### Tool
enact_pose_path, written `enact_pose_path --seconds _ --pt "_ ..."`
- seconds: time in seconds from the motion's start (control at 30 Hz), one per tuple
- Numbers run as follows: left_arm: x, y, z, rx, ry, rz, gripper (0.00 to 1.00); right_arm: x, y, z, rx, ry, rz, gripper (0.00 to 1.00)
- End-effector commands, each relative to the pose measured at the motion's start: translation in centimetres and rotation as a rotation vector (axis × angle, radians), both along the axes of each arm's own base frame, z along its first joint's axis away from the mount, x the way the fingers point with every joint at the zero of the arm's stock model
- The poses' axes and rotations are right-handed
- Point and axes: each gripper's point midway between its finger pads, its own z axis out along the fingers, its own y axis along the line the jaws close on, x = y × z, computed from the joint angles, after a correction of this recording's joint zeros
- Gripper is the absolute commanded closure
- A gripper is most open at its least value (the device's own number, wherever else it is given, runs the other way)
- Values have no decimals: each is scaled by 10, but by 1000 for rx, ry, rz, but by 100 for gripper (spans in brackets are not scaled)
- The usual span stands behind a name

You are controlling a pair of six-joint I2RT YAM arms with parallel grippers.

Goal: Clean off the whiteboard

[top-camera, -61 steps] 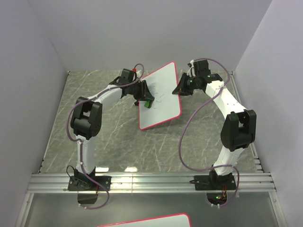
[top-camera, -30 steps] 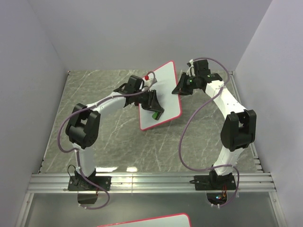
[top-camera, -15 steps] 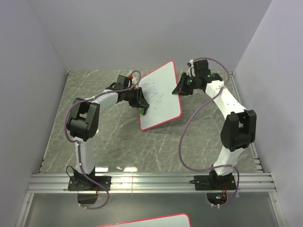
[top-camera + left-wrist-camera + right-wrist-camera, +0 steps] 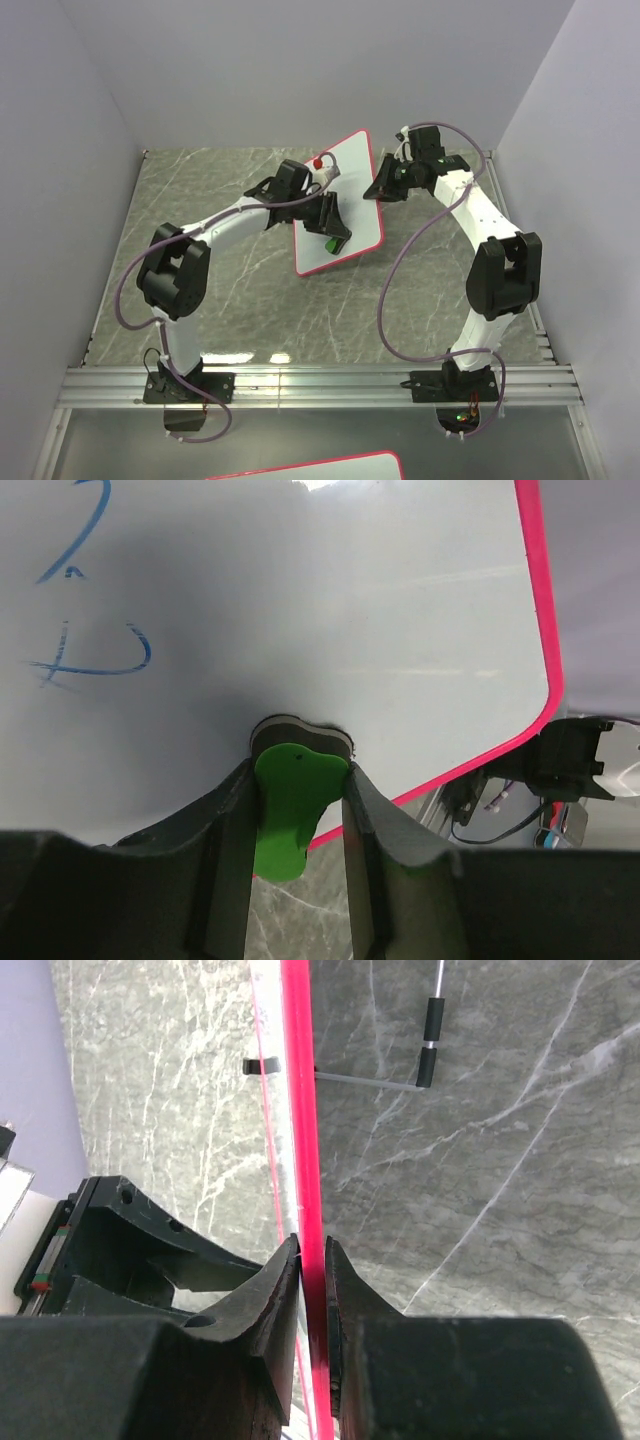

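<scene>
We find the whiteboard (image 4: 352, 190) standing tilted on edge toward the 12 o'clock side of the marble table (image 4: 200, 200), with blue scribbles (image 4: 95, 665) on its face. The right gripper (image 4: 310, 1250) pinches its red-pink rim (image 4: 298, 1110) at the board's 3 o'clock edge. The left gripper (image 4: 300, 780) clamps a green eraser (image 4: 290, 805), whose dark pad rests against the board face.

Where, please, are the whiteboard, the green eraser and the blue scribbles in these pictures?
whiteboard (image 4: 358, 198), top external view, bare white face near its right edge.
green eraser (image 4: 290, 805), left wrist view, middle of its green body.
blue scribbles (image 4: 100, 669), left wrist view, the lower curved stroke.
</scene>
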Motion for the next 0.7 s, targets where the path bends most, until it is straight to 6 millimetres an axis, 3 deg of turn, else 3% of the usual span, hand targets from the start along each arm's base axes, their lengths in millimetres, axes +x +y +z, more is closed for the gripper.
enact_pose_path --seconds 0.0,0.07,0.2,0.23,0.33,0.43,0.47,0.57,0.6,0.67 --pt "11 3 5 -6 -31 30 100 -9 -10 -1 -62 7 -34 100" --pt "28 12 -3 22 -47 92 100 -11 -12 -1 -68 8 -36 100" --pt "80 54 -11 40 -64 268 100 -15 -15 3 -81 -1 -35 100" --pt "90 61 -22 56 -52 295 100 -16 -17 3 -87 -3 -35 100" --pt "123 81 -27 68 -53 374 100 -22 -19 4 -94 -1 -31 100" --pt "140 72 -37 64 -19 343 100 -27 -20 2 -93 7 -29 100" --pt "149 62 -15 34 -62 326 100 -29 -19 4 -92 3 -28 100" --pt "131 18 15 19 -133 211 100 -31 -20 1 -94 6 -31 100" --pt "114 -4 21 2 -139 152 100 -30 -21 0 -96 8 -34 100" --pt "93 -22 34 -47 -131 112 100 -28 -21 0 -95 11 -38 100"
